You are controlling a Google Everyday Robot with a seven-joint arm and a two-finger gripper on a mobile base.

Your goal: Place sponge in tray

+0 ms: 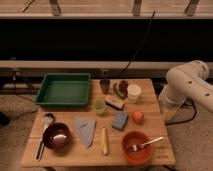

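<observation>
The blue-grey sponge (119,120) lies flat on the wooden table (75,155), right of centre. The dark-green tray (63,90) sits at the table's back left and looks empty. Only my white arm (186,86) shows, folded beside the table's right edge and well away from the sponge. My gripper itself is partly visible in this view.
Between the sponge and the tray are a small green cup (99,106) and a beige block with a dark top (114,102). An orange (138,116) lies right of the sponge. A triangular cloth (85,130), a yellow stick (104,140) and two red bowls (136,146) (56,136) fill the front.
</observation>
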